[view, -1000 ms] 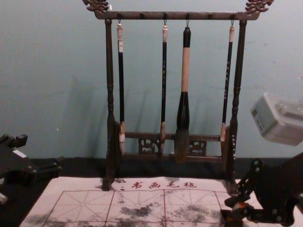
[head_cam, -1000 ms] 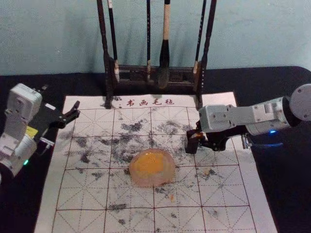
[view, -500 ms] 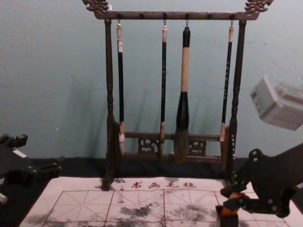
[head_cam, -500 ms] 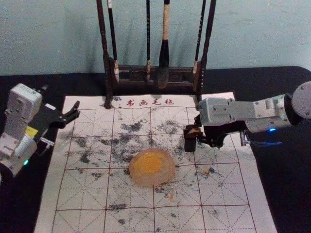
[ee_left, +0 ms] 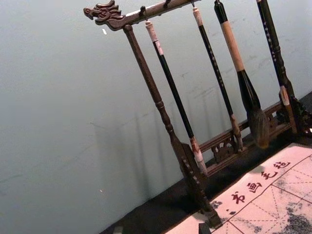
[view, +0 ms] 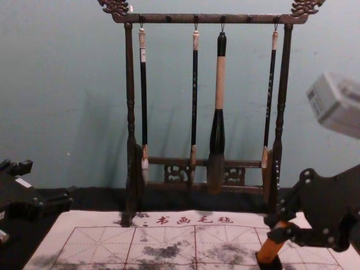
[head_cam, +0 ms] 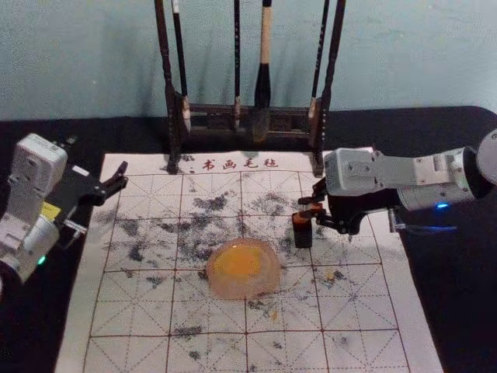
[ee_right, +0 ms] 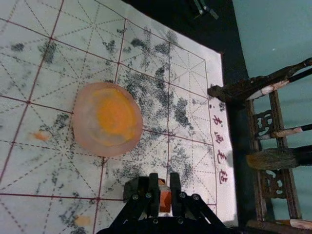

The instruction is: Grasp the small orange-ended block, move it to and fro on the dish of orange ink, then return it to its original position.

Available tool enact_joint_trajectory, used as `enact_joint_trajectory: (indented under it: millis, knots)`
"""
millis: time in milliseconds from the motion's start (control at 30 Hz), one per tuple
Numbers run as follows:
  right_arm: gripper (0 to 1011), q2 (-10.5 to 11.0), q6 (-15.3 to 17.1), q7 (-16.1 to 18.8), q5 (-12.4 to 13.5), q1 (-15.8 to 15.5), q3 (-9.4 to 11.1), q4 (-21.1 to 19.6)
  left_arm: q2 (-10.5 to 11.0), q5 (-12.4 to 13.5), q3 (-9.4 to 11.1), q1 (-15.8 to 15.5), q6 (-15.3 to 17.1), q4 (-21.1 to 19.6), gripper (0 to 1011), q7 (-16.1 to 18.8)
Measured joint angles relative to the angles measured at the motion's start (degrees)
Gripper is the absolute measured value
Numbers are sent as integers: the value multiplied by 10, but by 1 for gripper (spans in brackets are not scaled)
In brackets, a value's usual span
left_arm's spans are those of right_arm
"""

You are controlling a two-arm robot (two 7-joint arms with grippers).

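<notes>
1. The right gripper [ee_right: 164, 181] is closed on the small orange block, drawing it out of a black holder. In the chest view, this block leans; I cannot tell if the holder touches the white felt mat with red grid lines [head_cam: 210, 353].
2. In the head view, the round translucent pinkish dish with orange ink [head_cam: 264, 287] lies near, at 8 o'clock from the block.
3. I judge the step is carrying the block to the dish.
4. If so, the next move needs a firm grip, travel toward 8 o'clock, then gentle lowering and rubbing.
5. The left gripper [view: 47, 184] waits at 10 o'clock from the dish, its fingers spread and empty.
</notes>
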Motion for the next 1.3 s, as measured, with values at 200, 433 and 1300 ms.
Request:
enact_joint_trajectory:
  millis: [200, 433, 1300]
  knots:
    - [136, 8, 12, 19, 20, 2, 3, -10, 0, 0, 0, 0, 0, 0, 1001, 0]
    - [136, 17, 22, 34, 52, 4, 9, -17, 0, 0, 0, 0, 0, 0, 1001, 0]
    - [135, -26, 35, 53, 119, 41, -16, 19, 0, 0, 0, 0, 0, 0, 1001, 0]
